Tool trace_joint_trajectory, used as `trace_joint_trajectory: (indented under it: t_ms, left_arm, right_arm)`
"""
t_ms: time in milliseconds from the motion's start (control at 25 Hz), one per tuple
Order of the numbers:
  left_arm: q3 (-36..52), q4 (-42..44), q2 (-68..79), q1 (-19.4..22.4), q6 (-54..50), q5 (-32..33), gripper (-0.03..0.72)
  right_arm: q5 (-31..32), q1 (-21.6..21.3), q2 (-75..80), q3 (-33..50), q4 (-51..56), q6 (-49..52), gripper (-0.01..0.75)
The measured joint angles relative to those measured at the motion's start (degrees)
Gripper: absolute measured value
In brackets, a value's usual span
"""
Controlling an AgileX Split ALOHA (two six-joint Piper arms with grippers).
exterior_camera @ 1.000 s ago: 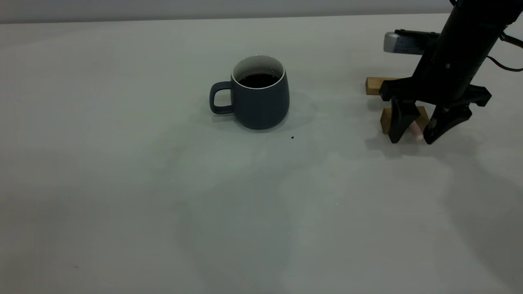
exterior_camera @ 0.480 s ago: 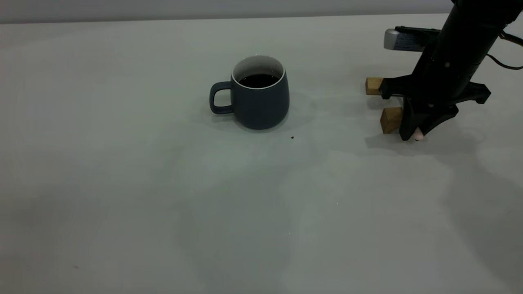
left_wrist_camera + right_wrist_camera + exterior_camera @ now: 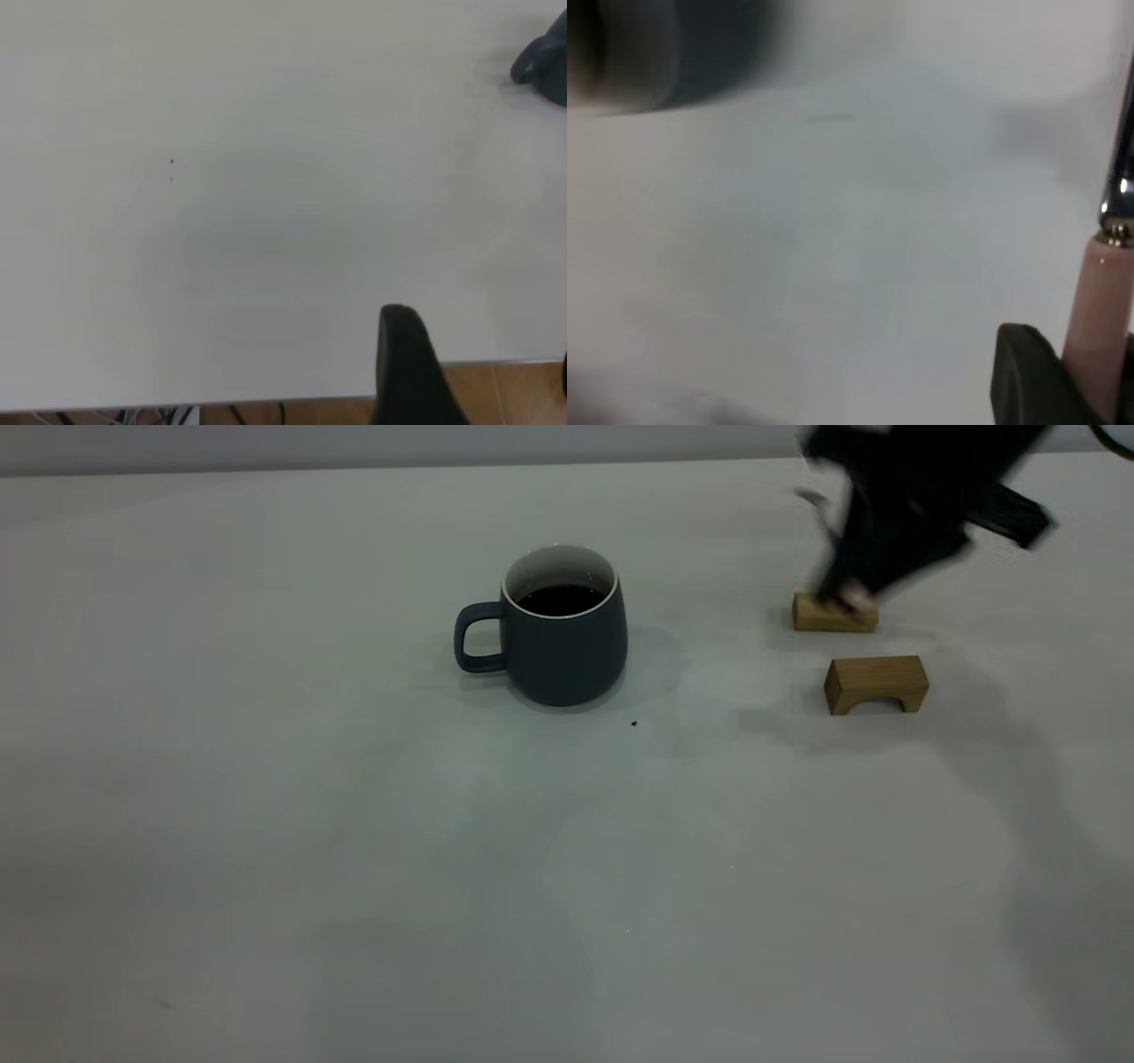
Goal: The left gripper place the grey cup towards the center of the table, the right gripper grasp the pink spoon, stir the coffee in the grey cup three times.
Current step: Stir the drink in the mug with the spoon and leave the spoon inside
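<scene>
The grey cup [image 3: 563,638] stands upright mid-table, handle toward the left arm's side, with dark coffee [image 3: 560,599] inside. High at the far right, above the tan blocks, my right gripper [image 3: 852,592] is a blur, shut on the pink spoon [image 3: 856,593]. The right wrist view has the spoon's pink handle [image 3: 1097,301] clamped beside a black finger [image 3: 1028,376], its metal stem [image 3: 1122,177] pointing away, and the cup [image 3: 647,44] blurred far off. My left gripper [image 3: 483,381] hangs open and empty over the table's edge, far from the cup [image 3: 545,57].
Two tan wooden blocks lie right of the cup: a flat one [image 3: 833,615] farther back and an arched one [image 3: 875,682] nearer. A tiny dark speck [image 3: 634,724] sits just in front of the cup. The pale table [image 3: 354,850] spreads wide all round.
The right gripper closed on the spoon's pink handle at the arched block, then rose and swung back toward the cup's side with it. The cup stayed put.
</scene>
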Motion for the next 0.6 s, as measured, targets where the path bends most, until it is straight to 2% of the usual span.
trace_joint_trajectory:
  t_ms: [160,400,480,600]
  left_arm:
    - [0.0,0.0,0.0,0.0,0.0,0.0,0.482]
    - [0.0,0.0,0.0,0.0,0.0,0.0,0.482]
    - [0.0,0.0,0.0,0.0,0.0,0.0,0.482]
    - [0.0,0.0,0.0,0.0,0.0,0.0,0.482]
  right_arm:
    - [8.09,0.55,1.26,-0.54,19.18,-5.25,0.134]
    - [17.05,2.6,6.11,-0.58,39.61,-5.39,0.134]
    - [17.9,2.97,7.34,-0.58,48.05,-1.79,0.134]
    - [17.9,4.05,7.91,-0.65,56.87,9.76,0.134]
